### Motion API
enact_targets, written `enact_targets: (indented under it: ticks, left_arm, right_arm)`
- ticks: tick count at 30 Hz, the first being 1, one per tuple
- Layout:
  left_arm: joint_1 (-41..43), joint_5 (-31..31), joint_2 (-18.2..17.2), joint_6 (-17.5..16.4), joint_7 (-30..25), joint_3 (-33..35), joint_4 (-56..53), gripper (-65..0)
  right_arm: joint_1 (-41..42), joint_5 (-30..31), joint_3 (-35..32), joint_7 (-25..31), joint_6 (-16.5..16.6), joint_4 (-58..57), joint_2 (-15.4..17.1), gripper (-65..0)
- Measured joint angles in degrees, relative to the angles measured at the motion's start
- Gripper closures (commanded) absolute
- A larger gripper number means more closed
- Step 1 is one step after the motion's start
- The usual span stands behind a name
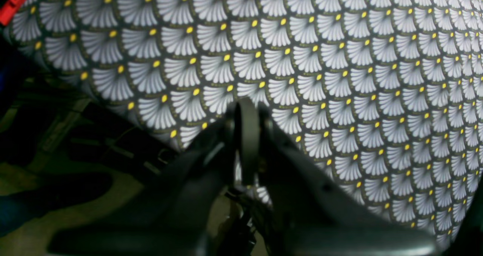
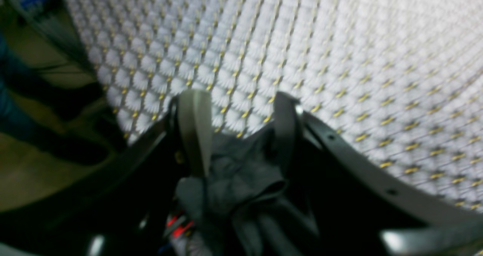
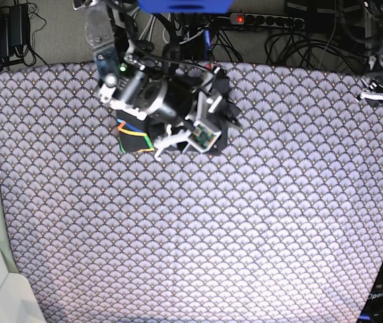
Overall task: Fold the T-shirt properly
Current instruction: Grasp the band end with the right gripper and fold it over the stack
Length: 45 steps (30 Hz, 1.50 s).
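1. The T-shirt (image 3: pixel 134 138) lay bunched in a dark heap near the counter's (image 3: pixel 245 235) far edge, towards its far-left corner, a bit of the coloured outline print showing at its near side.
2. The right hand (image 2: pixel 237 108) sat right over that heap; its jaws stood apart, with grey cloth bunched below them.
3. The left hand (image 1: pixel 246 135) hung off by the far-right corner, jaws pressed together on nothing, only patterned tablecloth (image 1: pixel 339 78) below.
4. By my reading, the fold had not begun; this was the gather-and-spread stage.
5. The next move called for finding an edge or corner and spreading the shirt flat mid-counter.
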Motion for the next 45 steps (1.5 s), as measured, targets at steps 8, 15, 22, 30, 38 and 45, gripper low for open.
enact_targets:
  ticks: [8,15,22,30,38,45]
  left_arm:
    - [0.0,0.0,0.0,0.0,0.0,0.0,0.0,-0.4]
    - [-0.3,0.0,0.3,0.0,0.0,0.0,0.0,-0.4]
    - [-0.3,0.0,0.3,0.0,0.0,0.0,0.0,-0.4]
    - [-0.1,0.0,0.4,0.0,0.0,0.0,0.0,-0.3]
    - [0.0,0.0,0.4,0.0,0.1,0.0,0.0,-0.3]
    - [0.0,0.0,0.2,0.0,0.0,0.0,0.0,-0.3]
  right_arm:
    - [2.4,0.1,22.5,-0.3,0.0,-2.0,0.9,-26.9]
    - [2.7,0.3,30.4,-0.1,0.0,-6.2,0.8,-5.6]
    - [0.0,-0.1,28.2,-0.4,0.0,-7.3,0.7,0.0]
    - [-1.4,-0.3,20.7,0.0,0.0,-7.8,1.0,0.0]
    - [-5.5,0.2,1.8,-0.3,0.4,-3.0,8.6,0.0]
    - [-5.2,0.1,1.5,-0.9,0.2,-0.1,9.5,0.0]
